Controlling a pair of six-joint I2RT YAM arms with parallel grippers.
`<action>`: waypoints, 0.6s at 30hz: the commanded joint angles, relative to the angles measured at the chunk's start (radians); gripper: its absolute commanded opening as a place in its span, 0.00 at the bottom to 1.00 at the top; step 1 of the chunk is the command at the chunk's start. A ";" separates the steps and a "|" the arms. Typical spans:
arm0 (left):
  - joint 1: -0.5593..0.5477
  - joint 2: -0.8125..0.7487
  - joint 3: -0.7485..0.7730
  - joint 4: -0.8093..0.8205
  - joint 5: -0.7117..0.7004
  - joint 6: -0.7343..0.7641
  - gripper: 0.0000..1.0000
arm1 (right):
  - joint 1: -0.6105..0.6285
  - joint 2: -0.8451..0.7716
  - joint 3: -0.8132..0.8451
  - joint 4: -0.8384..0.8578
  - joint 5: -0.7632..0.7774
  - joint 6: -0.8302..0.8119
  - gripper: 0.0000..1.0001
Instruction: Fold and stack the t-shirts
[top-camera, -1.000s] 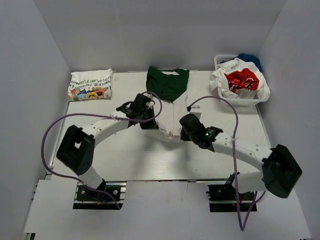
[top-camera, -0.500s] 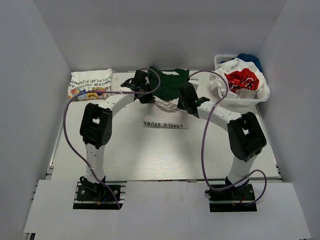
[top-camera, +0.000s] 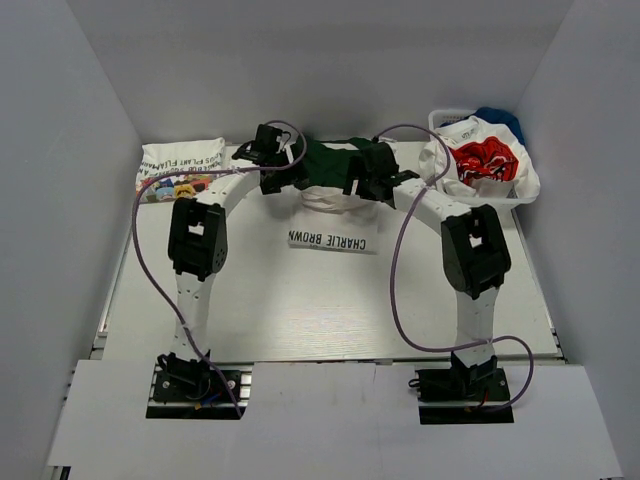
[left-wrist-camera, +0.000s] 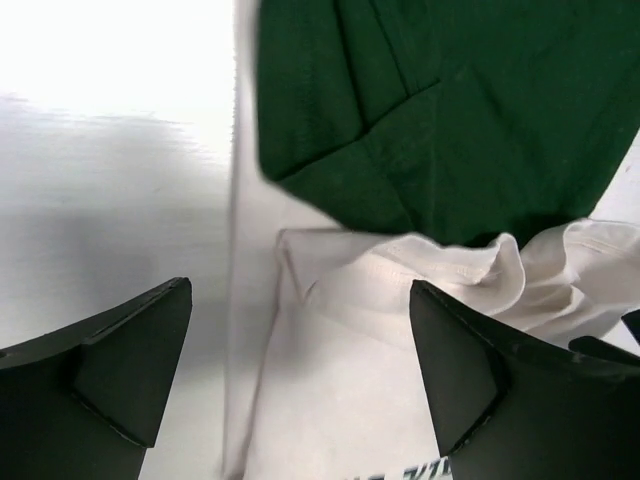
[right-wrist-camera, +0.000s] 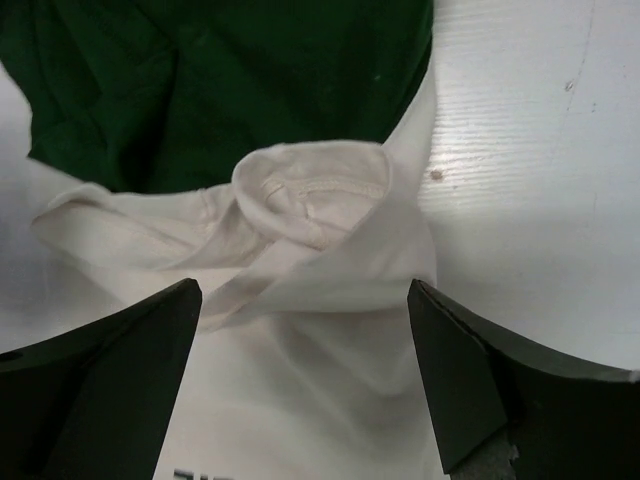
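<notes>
Green-and-white t-shirt (top-camera: 335, 165) lies at 12 o'clock on the table (top-camera: 330, 310), near the far edge. Its dark green upper part is spread flat and the white part below it is bunched into a loose roll. A white panel runs out from that roll toward table centre, lying flat, with black lettering "CHARLIE BROWN" reading upside down in the top view. Left gripper (left-wrist-camera: 300, 290) sits over the shirt's left side, fingers spread wide with nothing between them. Below it are a crumpled white hem and the corner of the green cloth (left-wrist-camera: 450, 110). Right gripper (right-wrist-camera: 303, 290) is over the shirt's right side, jaws likewise wide apart and holding nothing. A rolled white fold shows between its fingers, with green (right-wrist-camera: 200, 80) beyond. Whether either set of fingertips touches the cloth, cannot tell. Both arms reach in from the near edge and arch toward each other at the shirt. Folded tee (top-camera: 182, 168), white with colourful print and black text, rests at 10 o'clock, well apart from the green one. White basket (top-camera: 438, 118) stands at 2 o'clock, holding a white tee with red print (top-camera: 483, 160) draped over its rim and a bit of blue cloth (top-camera: 500, 118) behind.
</notes>
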 joint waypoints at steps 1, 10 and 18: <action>0.010 -0.172 -0.064 -0.016 -0.009 0.017 1.00 | 0.004 -0.097 -0.030 -0.014 -0.074 -0.034 0.90; -0.033 -0.379 -0.598 0.177 0.110 -0.003 1.00 | 0.004 -0.314 -0.438 0.021 -0.141 0.079 0.90; -0.053 -0.264 -0.586 0.153 0.088 -0.012 0.67 | 0.028 -0.290 -0.409 0.136 -0.219 -0.065 0.90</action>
